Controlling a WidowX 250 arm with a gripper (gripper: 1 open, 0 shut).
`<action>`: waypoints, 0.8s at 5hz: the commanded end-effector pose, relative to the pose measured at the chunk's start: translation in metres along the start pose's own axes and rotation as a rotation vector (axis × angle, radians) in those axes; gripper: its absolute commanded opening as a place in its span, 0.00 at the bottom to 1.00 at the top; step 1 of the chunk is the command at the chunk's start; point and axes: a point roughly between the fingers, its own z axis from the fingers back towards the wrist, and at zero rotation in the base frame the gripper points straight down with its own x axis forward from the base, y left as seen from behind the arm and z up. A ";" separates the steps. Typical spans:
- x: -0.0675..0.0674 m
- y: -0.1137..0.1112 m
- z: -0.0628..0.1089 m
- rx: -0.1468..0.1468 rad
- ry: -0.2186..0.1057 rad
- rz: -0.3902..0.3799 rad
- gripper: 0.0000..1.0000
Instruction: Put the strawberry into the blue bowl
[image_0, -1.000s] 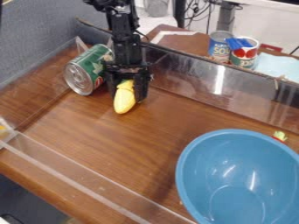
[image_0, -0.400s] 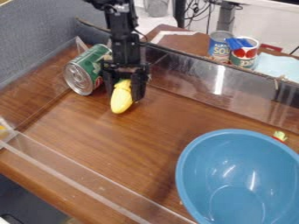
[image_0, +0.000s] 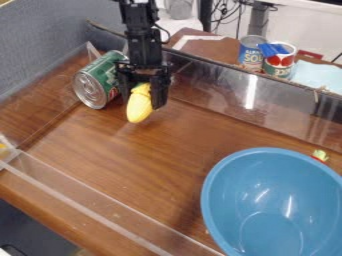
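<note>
- The claw (image_0: 140, 97) is clenched on a yellow, elongated fruit (image_0: 138, 105), which hangs between the two dark fingers with its lower end clear of the desk (image_0: 120, 165).
- The task names a strawberry; the held piece is yellow and looks more like a banana or a corn cob, and a small red object, perhaps the strawberry, shows just beyond the blue bowl's right rim, so this piece may not be the one meant.
- The green tin can (image_0: 99, 79) lies on its side at about nine o'clock from the claw, just beside it.
- The blue bowl (image_0: 275, 203) sits at about four o'clock from the claw, well apart, near the lower right corner; its inside is empty.
- Two more cans (image_0: 267, 55) stand beyond the clear barrier at about two o'clock.
- Step in hand, as I judge it: the lift after the grasp, with the carry not yet begun.
- The next move calls for a swing toward four o'clock, high enough to clear the bowl's rim, then a release over its middle.
</note>
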 end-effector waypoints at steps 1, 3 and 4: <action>-0.003 -0.009 0.042 0.039 -0.102 -0.037 0.00; -0.003 -0.012 0.045 0.035 -0.107 -0.046 0.00; -0.003 -0.013 0.047 0.034 -0.109 -0.050 0.00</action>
